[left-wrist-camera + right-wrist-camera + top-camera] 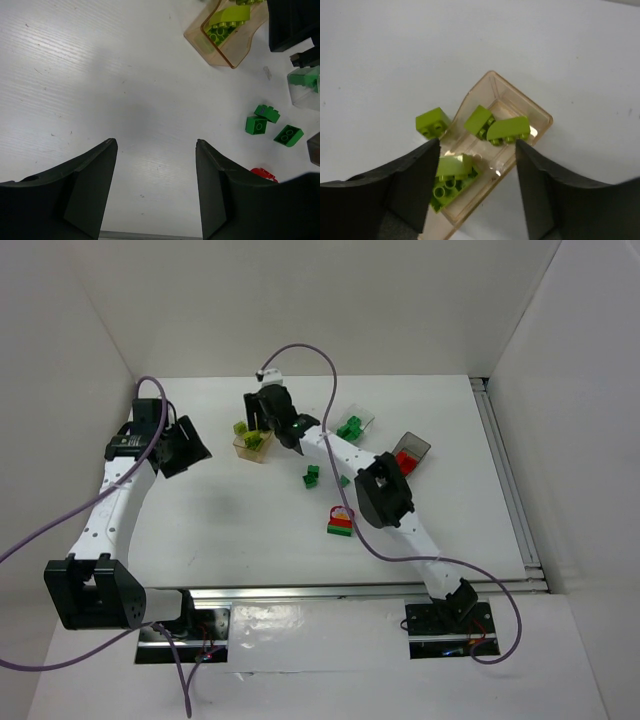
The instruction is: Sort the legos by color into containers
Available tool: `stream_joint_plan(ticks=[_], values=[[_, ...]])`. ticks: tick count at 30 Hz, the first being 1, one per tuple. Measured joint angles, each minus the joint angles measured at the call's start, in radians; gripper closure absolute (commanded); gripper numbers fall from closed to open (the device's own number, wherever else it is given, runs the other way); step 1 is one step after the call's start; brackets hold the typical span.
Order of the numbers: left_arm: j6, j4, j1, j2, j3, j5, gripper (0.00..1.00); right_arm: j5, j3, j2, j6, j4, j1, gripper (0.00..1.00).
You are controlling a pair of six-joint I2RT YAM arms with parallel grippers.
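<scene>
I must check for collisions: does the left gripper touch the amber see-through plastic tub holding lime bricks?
Apart. The left wrist view shows the left gripper open, with a stretch of white table between it and the amber tub.

Surface: white flat table [220, 520], finely grained, bare between the left fingers [85, 190].
Amber tub: amber-tinted see-through rectangular plastic tub [540, 114], standing under the gap between the right fingers [407, 185].
Lime brick: small lime yellow-green plastic brick [432, 122], just outside that tub's wall, ahead of the left-hand right finger.
Green bricks: three small dark green plastic bricks [257, 125], loose, ahead and right of the left fingers.
Clear tub: clear see-through plastic tub [362, 421], right of the right fingers.
Grey tub: smoky grey see-through plastic tub [414, 447], farther right again.
Red piece: small red plastic piece [263, 173], beside the right-hand left finger, partly hidden.
</scene>
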Motion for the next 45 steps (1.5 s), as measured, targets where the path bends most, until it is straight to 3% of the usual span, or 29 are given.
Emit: stream_joint_plan(ticks=[6, 9, 13, 15, 17, 20, 25, 29, 34, 45], values=[[0.016, -0.007, -0.001, -0.006, -0.008, 0.009, 0.28, 0.048, -0.402, -0.315, 0.021, 0.010, 0.000, 0.64], [0.019, -0.009, -0.005, -0.013, -0.018, 0.011, 0.28, 0.081, -0.625, -0.544, 0.034, 0.051, 0.002, 0.68], [0.014, 0.003, -0.009, -0.003, -0.018, 0.014, 0.25, 0.119, -0.774, -0.743, 0.048, 0.075, 0.007, 0.68], [0.011, 0.002, -0.018, 0.058, 0.024, 0.014, 0.25, 0.137, -0.816, -0.797, 0.052, 0.075, 0.009, 0.61], [0.008, 0.014, -0.031, 0.177, 0.103, 0.002, 0.25, 0.153, -0.857, -0.834, 0.055, 0.063, 0.009, 0.49], [0.006, 0.041, -0.059, 0.367, 0.224, -0.034, 0.16, 0.171, -0.928, -0.879, 0.056, 0.024, 0.010, 0.44], [-0.016, 0.035, -0.092, 0.664, 0.433, -0.051, 0.13, 0.188, -1.044, -0.967, 0.060, -0.041, 0.004, 0.40], [-0.064, 0.018, -0.099, 0.801, 0.531, -0.059, 0.13, 0.193, -1.085, -1.020, 0.068, -0.076, -0.013, 0.40], [-0.123, 0.006, -0.098, 0.850, 0.575, -0.080, 0.17, 0.192, -1.106, -1.040, 0.074, -0.092, -0.031, 0.40], [-0.141, 0.072, -0.135, 0.829, 0.553, -0.026, 0.15, 0.179, -1.117, -1.040, 0.078, -0.117, -0.038, 0.40]])
